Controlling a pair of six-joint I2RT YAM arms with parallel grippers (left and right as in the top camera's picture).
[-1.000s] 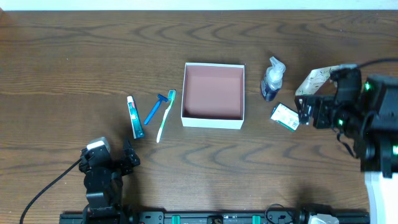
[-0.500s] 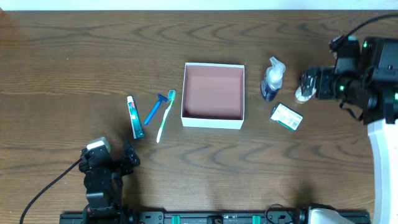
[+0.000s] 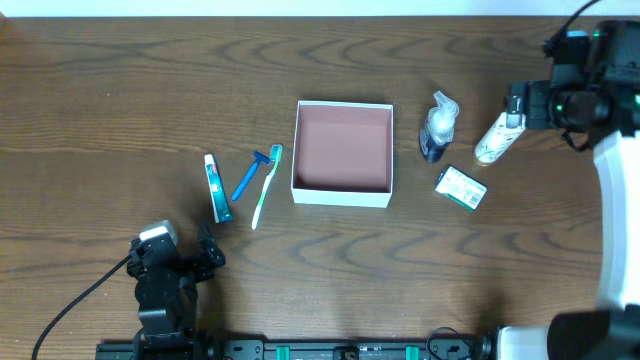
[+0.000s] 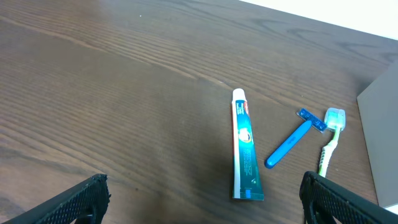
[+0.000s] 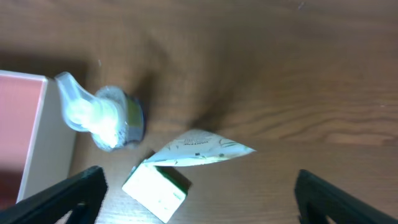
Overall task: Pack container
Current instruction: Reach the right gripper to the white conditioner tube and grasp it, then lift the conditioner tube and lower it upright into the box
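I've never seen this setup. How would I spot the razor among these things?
Start at the white box with the pink inside, in the middle. Three slim things lie just left of it, and the razor is the middle one, between the toothpaste and the toothbrush. It is the shortest, all blue, with a small crosswise head.

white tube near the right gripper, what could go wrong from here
The white tube lies close to the upright pump bottle and the green-and-white packet; the open right gripper could knock the bottle over if it descends for a grasp. The bottle also stands between the tube and the container, so a low carry might clip it.
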